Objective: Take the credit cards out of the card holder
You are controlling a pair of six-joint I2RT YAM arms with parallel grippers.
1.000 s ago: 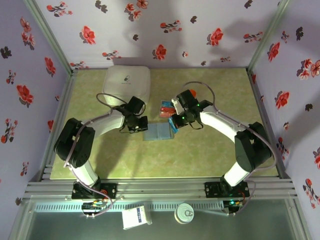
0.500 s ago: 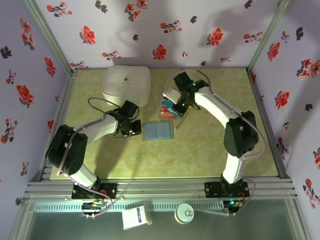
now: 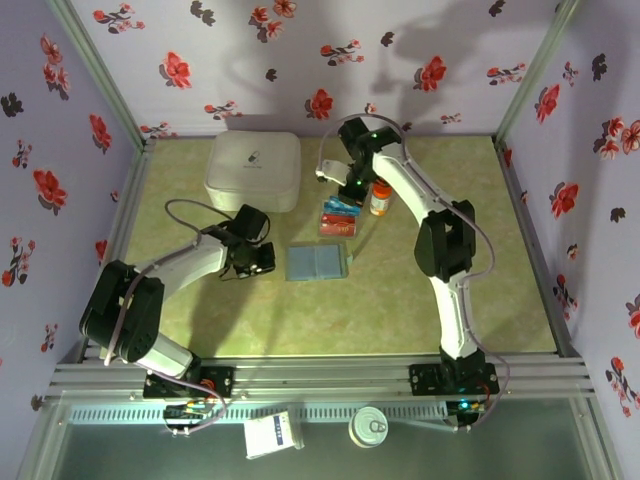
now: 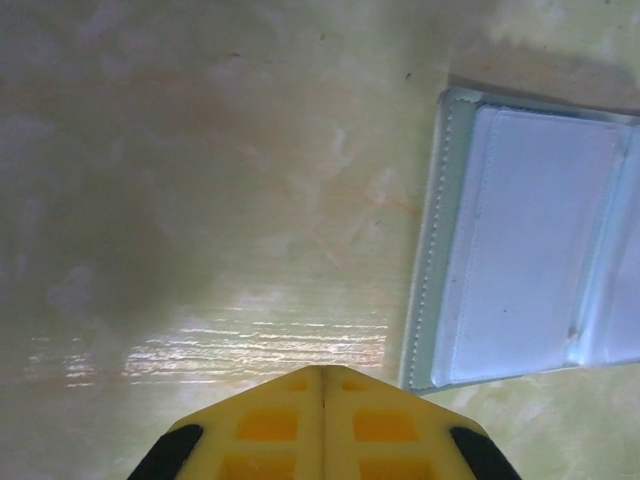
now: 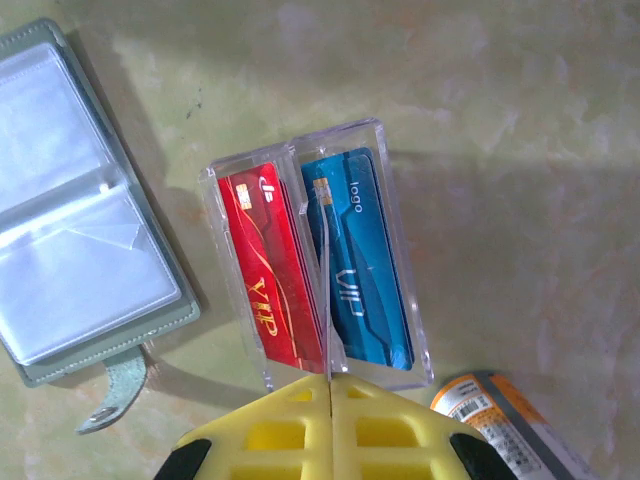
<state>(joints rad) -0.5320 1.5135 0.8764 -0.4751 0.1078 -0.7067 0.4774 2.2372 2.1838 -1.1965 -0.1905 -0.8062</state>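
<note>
**Both arms drew back from the opened holder**

A second earlier both grippers crowded the soft grey-teal folding card holder (image 3: pixel 318 262). It now lay open and flat mid-table. The left gripper (image 4: pixel 322 372) had retreated leftward, near its edge. The right gripper (image 5: pixel 328 385) had swung to the far side, over the red and blue credit cards (image 5: pixel 265 265) in a clear two-slot plastic tray (image 5: pixel 340 142). Both pairs of yellow jaws were pressed together, the right pair on a blue card. A small orange-capped bottle (image 3: pixel 380 197), hidden before, showed beside the tray. The left wrist view cut off the holder's far half; the number of stacked cards was unclear.
</note>
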